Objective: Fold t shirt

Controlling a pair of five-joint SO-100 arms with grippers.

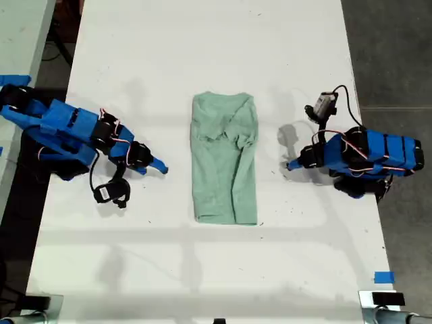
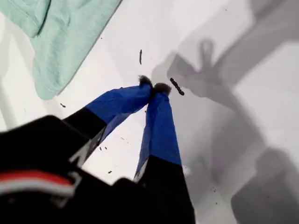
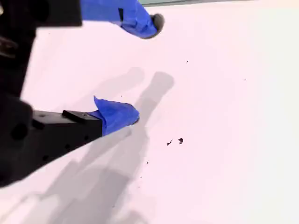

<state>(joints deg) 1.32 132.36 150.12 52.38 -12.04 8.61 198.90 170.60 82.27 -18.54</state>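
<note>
The pale mint-green, wrinkled fabric t shirt (image 1: 225, 158) lay folded into a long narrow rectangle in the middle of the white table (image 1: 202, 270), between our two blue arms and touching neither. My first gripper (image 2: 154, 87) had its blue-taped fingers (image 2: 122, 101) clenched tip to tip on nothing, just above the bare table near a corner of the shirt (image 2: 60, 37). My second gripper (image 3: 140, 70) had its fingers (image 3: 117, 114) released, wide apart over bare table.
</note>
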